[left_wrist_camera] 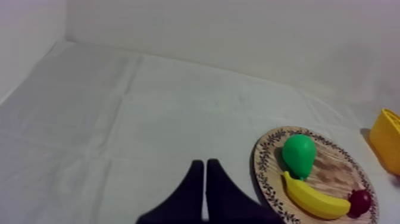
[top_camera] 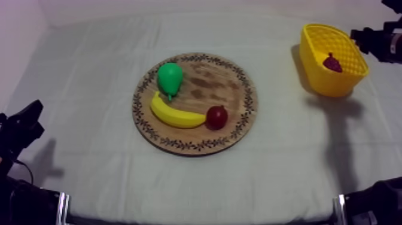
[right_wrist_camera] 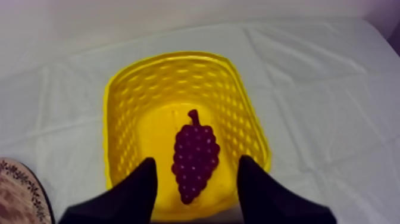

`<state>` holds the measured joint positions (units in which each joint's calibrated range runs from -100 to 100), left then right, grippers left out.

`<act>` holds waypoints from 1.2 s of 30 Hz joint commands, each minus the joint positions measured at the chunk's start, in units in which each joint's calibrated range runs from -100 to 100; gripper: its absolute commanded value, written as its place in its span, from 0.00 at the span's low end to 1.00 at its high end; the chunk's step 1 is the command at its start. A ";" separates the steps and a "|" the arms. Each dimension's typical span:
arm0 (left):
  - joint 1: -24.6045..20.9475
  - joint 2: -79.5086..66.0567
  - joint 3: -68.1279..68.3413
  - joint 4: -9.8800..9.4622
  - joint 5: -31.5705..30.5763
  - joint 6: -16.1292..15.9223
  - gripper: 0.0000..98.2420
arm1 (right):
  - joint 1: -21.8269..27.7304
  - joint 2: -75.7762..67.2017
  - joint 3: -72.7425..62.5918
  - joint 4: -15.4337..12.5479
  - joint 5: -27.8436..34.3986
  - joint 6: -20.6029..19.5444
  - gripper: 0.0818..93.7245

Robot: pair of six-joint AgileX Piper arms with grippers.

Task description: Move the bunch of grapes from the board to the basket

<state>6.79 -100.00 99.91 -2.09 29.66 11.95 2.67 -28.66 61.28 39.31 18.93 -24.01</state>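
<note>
The purple bunch of grapes lies on the floor of the yellow basket at the table's right. My right gripper hangs above the basket's near rim, open, its fingers standing apart to either side of the grapes without touching them. In the top view the right arm reaches in beside the basket. The round wooden board holds a green pear, a banana and a small red fruit. My left gripper is shut, resting over bare cloth left of the board.
The left arm rests low at the table's left edge. Grey-white cloth stretches between the board and the basket and along the front. A wall rises behind the table.
</note>
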 commanded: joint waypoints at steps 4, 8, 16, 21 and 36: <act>-0.02 0.00 -0.02 0.01 0.00 -0.01 0.00 | -0.55 -10.87 8.98 6.05 0.05 -6.50 0.41; -0.02 0.00 -0.02 0.01 0.00 -0.01 0.00 | -0.79 -17.41 14.64 7.60 -0.02 -8.61 0.39; -0.02 0.00 -0.02 0.01 0.00 -0.01 0.00 | 0.91 -31.48 24.25 7.07 -1.12 -9.28 0.34; -0.02 0.00 -0.02 0.01 0.00 -0.01 0.00 | 2.14 -41.76 29.99 1.03 -2.48 -3.96 0.30; -0.02 0.00 -0.02 0.01 0.00 -0.03 0.00 | 2.54 -65.78 38.52 -40.54 6.37 34.13 0.01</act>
<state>6.79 -100.00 99.91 -2.09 29.66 11.92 5.21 -92.15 99.77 7.78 23.36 -2.04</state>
